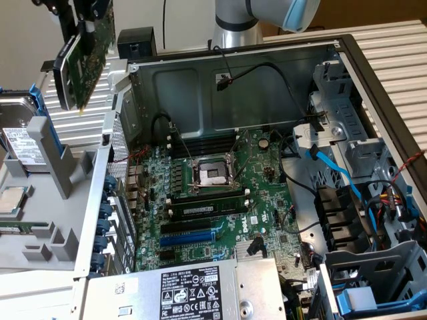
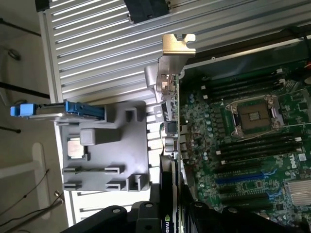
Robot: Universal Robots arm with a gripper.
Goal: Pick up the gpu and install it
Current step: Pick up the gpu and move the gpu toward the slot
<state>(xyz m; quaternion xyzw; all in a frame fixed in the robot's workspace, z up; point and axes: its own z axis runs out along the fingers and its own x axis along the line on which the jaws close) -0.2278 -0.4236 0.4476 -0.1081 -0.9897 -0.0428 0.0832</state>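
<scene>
The gpu (image 1: 83,60) hangs in the air at the upper part of the exterior view's left, tilted, with its green board facing the case and its black shroud on the far side. My gripper (image 1: 77,13) is shut on its upper edge. The card sits above the grey holder (image 1: 47,173), outside the open computer case and apart from the motherboard (image 1: 220,193). In the wrist view the gpu (image 2: 170,145) shows edge-on, running from my gripper (image 2: 167,218) out to its silver bracket (image 2: 177,46).
A blue expansion slot (image 1: 190,237) lies on the motherboard near the power supply (image 1: 187,290). The grey holder carries a hard drive (image 1: 23,133) and a processor (image 1: 10,200). The case wall (image 1: 113,153) stands between holder and board. Cables and drive cages (image 1: 360,200) crowd the exterior view's right.
</scene>
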